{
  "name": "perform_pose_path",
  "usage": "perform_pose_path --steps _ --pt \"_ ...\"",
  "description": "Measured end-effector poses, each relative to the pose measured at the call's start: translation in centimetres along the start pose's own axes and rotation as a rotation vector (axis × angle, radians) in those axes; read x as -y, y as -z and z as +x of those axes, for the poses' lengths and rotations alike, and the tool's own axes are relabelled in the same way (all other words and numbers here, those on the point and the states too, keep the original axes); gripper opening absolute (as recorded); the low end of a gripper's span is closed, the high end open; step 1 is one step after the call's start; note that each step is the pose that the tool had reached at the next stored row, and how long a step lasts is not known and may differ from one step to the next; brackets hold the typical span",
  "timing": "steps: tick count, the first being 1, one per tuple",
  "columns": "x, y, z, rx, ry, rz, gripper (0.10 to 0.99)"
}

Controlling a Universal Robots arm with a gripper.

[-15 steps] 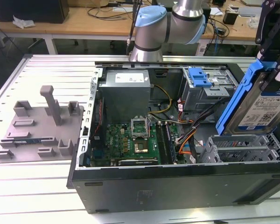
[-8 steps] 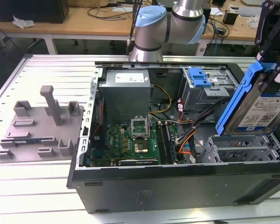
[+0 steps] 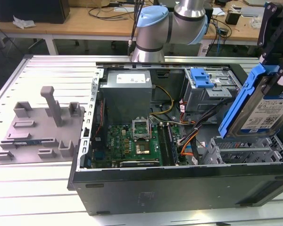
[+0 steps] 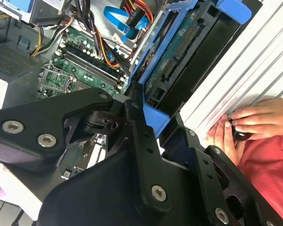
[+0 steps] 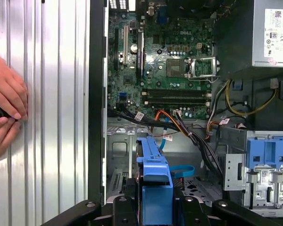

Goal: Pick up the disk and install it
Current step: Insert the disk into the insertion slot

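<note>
The disk [image 3: 269, 113], a silver drive with a white-and-blue label in a blue carrier bracket [image 3: 243, 101], hangs tilted on edge at the exterior view's right. It is above the metal drive cage [image 3: 245, 150] of the open computer case. My gripper [image 3: 276, 70] comes down from the top right and is shut on the disk's upper end. In the second wrist view my black fingers [image 4: 137, 122] clamp the blue bracket [image 4: 153, 115], with the disk's circuit-board underside [image 4: 179, 52] beyond. The first wrist view shows the bracket [image 5: 155, 174] edge-on over the cage floor.
The case holds a green motherboard [image 3: 132, 141], a grey power-supply box [image 3: 127, 92], cable bundles [image 3: 193, 122] and a bay with blue latches [image 3: 200, 77]. A grey fixture [image 3: 37, 127] lies at the exterior view's left. A person's hands [image 5: 4, 108] rest on the ribbed table beside the case.
</note>
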State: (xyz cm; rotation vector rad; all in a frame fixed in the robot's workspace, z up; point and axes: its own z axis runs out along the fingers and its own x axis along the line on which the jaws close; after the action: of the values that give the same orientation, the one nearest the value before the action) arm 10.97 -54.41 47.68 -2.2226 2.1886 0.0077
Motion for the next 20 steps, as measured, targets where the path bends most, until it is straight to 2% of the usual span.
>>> perform_pose_path --steps 20 --pt "-0.1 -0.64 0.28 0.0001 0.0 0.002 0.369"
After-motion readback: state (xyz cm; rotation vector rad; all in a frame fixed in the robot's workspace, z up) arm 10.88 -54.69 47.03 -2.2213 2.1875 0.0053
